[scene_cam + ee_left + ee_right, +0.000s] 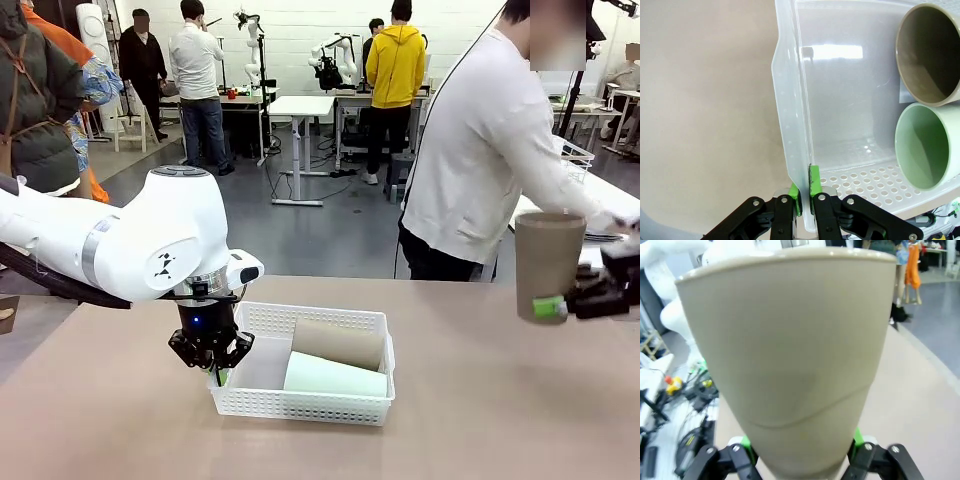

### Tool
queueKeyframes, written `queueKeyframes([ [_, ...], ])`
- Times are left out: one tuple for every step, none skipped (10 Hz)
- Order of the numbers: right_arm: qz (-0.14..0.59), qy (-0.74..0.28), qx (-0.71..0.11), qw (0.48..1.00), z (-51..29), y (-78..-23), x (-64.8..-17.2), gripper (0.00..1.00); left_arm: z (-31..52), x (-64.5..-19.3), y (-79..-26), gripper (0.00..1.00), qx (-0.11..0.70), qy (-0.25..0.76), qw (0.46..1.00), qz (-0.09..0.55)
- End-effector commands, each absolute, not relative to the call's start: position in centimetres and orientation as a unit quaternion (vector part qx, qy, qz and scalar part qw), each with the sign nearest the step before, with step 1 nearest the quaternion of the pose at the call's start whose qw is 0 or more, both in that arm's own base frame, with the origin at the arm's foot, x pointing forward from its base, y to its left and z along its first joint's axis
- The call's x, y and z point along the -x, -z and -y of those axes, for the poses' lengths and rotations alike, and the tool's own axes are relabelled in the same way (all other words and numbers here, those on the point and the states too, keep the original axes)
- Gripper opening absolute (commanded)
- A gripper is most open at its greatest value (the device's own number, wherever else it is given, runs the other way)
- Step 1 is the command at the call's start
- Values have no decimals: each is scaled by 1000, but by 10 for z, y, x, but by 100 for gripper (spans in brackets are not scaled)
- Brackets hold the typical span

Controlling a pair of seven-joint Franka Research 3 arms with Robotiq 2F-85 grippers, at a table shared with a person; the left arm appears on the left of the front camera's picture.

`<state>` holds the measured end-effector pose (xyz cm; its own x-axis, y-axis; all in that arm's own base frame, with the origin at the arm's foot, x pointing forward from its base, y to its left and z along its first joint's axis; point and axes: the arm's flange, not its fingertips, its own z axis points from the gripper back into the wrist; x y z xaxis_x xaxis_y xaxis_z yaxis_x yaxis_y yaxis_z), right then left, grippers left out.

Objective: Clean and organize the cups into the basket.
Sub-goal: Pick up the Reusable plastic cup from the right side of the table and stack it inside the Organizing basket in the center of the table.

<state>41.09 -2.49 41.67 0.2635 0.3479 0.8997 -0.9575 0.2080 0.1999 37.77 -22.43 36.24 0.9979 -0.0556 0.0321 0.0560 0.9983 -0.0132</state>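
One cup aloft, two in the basket.
Left gripper (803,197) pinches the basket (320,405) wall; tan cup (338,343) and mint cup (333,378) lie inside. Right gripper (560,306) clasps another tan cup (547,264) upright above the table (480,420).

Robotics lab, white worktables (300,105), other robot arms behind, people standing (395,70)

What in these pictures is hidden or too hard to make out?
- Right gripper: front view, the picture's right edge cuts off its arm.
- Held tan cup: right wrist view, its base is hidden between the fingers.
- Mint cup and tan cup in the basket: left wrist view, cut by the right edge.
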Motion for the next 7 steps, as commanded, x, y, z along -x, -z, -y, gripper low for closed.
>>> queueKeyframes([
  [355, -479, -405, 694, 15, -440, -404, 71, 224, -377, -365, 5, 10, 30, 999, 17],
  [356, -477, -415, 688, 14, -444, -403, 71, 224, -377, -365, 5, 10, 30, 999, 17],
  [348, -475, -416, 693, 21, -435, -402, 71, 224, -377, -365, 5, 10, 30, 999, 17],
  [367, -479, -401, 690, 13, -459, -400, 71, 224, -377, -365, 5, 10, 30, 999, 17],
  [367, -479, -401, 690, 13, -459, -400, 71, 224, -377, -365, 5, 10, 30, 999, 17],
  [367, -479, -401, 690, 13, -459, -400, 71, 224, -377, -365, 5, 10, 30, 999, 17],
  [367, -479, -401, 690, 13, -459, -400, 71, 224, -377, -365, 5, 10, 30, 999, 17],
])
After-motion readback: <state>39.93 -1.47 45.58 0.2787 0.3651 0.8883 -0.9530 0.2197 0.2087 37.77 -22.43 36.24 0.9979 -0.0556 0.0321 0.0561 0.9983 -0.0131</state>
